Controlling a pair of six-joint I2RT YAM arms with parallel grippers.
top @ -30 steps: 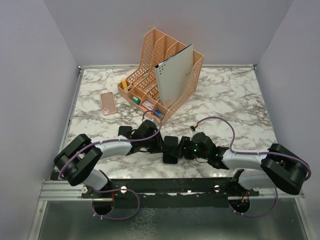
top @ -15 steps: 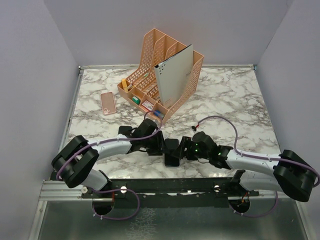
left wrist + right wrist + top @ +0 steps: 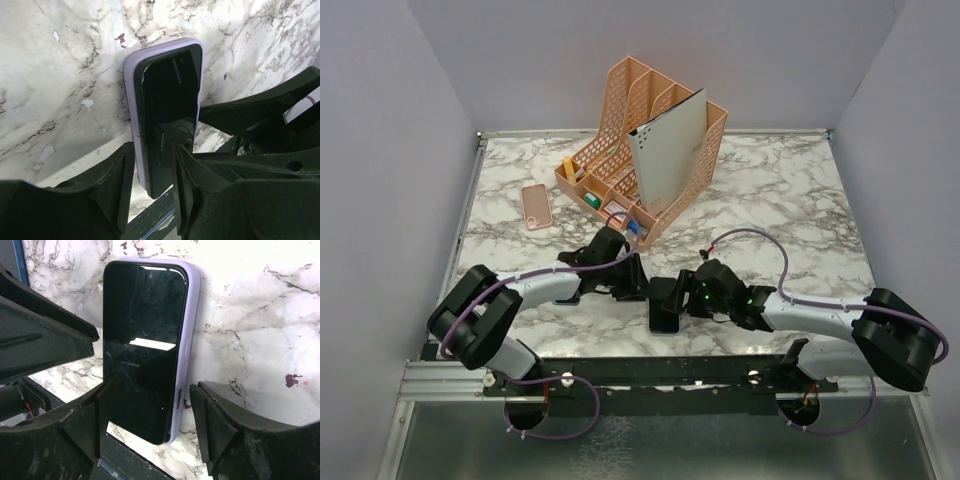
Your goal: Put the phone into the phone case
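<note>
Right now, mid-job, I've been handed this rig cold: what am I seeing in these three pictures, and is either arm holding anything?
The machine is a left arm and a right arm bolted at the near edge of a marble table. The overhead picture looks down from behind them. The other two come from a camera on each wrist, so the black prongs at the bottom are that arm's own fingers. Between the arms lies a black phone in a lilac case. The right gripper straddles its end, well open. The left gripper is on it too, but I cannot tell whether it grips. Farther back: a peach desk organizer and a pink phone-shaped item.
</note>
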